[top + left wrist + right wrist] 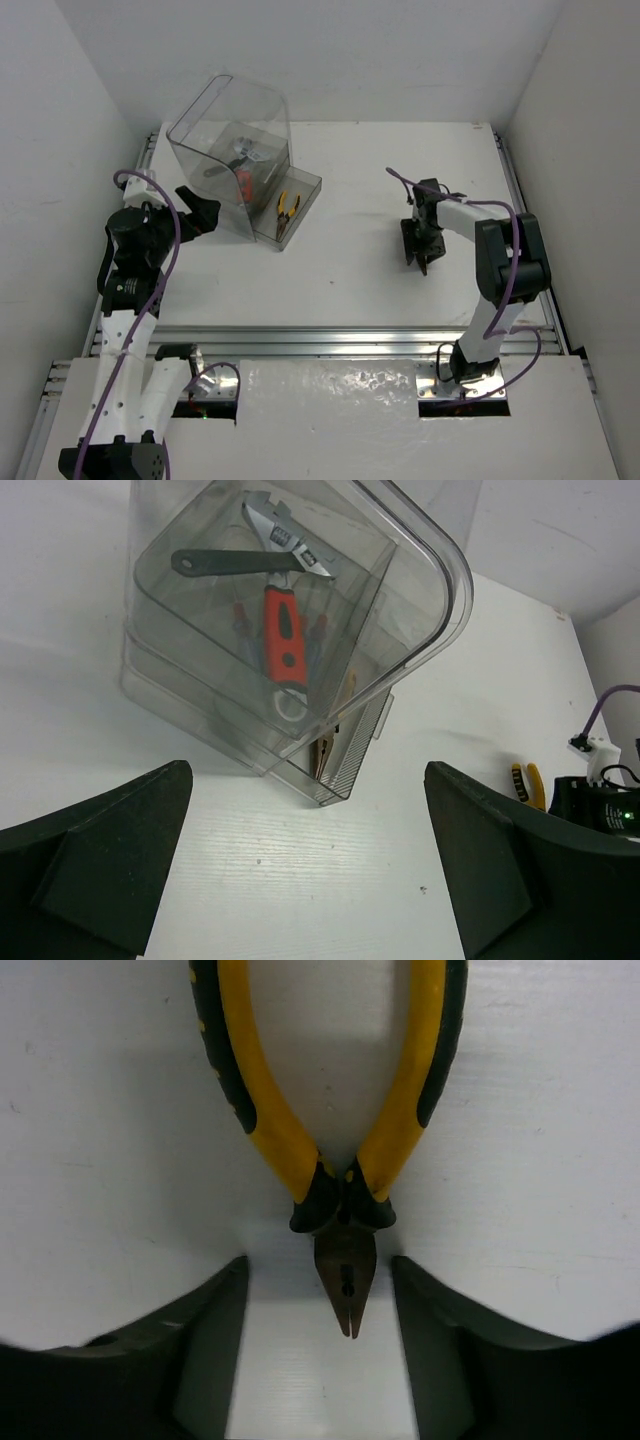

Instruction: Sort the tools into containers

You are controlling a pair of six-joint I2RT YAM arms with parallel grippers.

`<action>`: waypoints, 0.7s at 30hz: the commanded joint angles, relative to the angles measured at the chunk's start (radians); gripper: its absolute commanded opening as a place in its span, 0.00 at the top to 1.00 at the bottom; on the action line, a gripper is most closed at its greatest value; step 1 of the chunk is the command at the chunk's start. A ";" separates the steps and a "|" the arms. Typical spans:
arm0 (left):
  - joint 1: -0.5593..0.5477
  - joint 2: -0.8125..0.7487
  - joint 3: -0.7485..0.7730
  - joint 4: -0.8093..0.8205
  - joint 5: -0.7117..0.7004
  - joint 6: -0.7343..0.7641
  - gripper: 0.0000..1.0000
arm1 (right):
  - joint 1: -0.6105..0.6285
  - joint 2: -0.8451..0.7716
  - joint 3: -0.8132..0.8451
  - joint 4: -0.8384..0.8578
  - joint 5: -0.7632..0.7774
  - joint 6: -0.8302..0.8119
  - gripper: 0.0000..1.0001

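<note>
Yellow handles with black outer grips, a black hinge collar and a short dull-metal nose tapering to a point: the loose pliers (pixel 345 1260) lie flat on the white table (pixel 100 1160). The nose points toward the bottom of the right wrist view and sits midway between the fingers of the right pincer (pixel 318 1280). The handles splay away beyond the fingertips. Right pincer fingers (pixel 210 1360) stand apart, one on each side of the nose. A strip of bare table shows on both sides, so there is no contact and nothing is clamped. From above, the right pincer (pixel 420 250) points down at the table and hides most of this tool. Left pincer (pixel 306 800) is spread wide and holds nothing. Just ahead of its fingertips stands the clear box (pixel 420 590), smoky-tinted with rounded corners and stacked transparent trays. Inside, seen through the wall, are a silver adjustable wrench (pixel 283 630) with a red handle and, just beyond it, a black wrench (pixel 215 562). A second pair of yellow-handled pliers (pixel 287 207) lies in the low tray at the side of the box away from the left pincer. The box is well apart from the right pincer.
</note>
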 commanded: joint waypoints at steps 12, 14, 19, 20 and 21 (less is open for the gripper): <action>0.003 -0.012 0.038 0.033 0.011 0.014 0.00 | 0.060 -0.277 -0.198 0.490 -0.528 0.223 1.00; 0.002 -0.012 0.036 0.035 0.006 0.014 0.00 | 0.063 -0.303 -0.267 0.742 -0.643 0.420 1.00; 0.003 -0.005 0.036 0.030 -0.006 0.014 0.00 | 0.189 -0.221 -0.221 1.032 -0.654 0.673 1.00; 0.002 -0.006 0.036 0.032 -0.006 0.014 0.00 | 0.207 -0.196 -0.183 1.052 -0.639 0.746 1.00; 0.002 -0.005 0.035 0.032 -0.010 0.014 0.00 | 0.233 -0.169 -0.165 1.072 -0.614 0.788 1.00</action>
